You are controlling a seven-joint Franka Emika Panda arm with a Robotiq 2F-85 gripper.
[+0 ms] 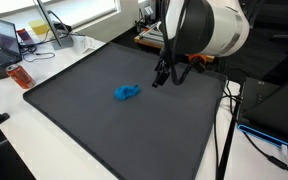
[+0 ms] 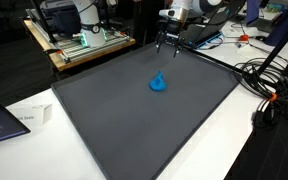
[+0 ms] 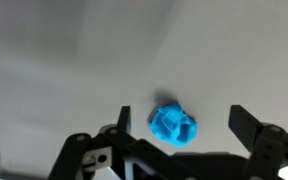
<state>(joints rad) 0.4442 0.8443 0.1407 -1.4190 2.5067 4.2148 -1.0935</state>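
While the gripper (image 1: 161, 79) is held with its two dark fingers spread apart and empty, one blue lump (image 3: 172, 125), crumpled and soft-looking, is seen some way beyond them, untouched, on one flat, matte dark-grey mat (image 1: 94, 125).

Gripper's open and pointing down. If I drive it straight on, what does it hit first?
Probably the blue thing: the wrist view shows it beyond the open fingers of the gripper. Depth is unclear, so it might meet the mat beside it instead.
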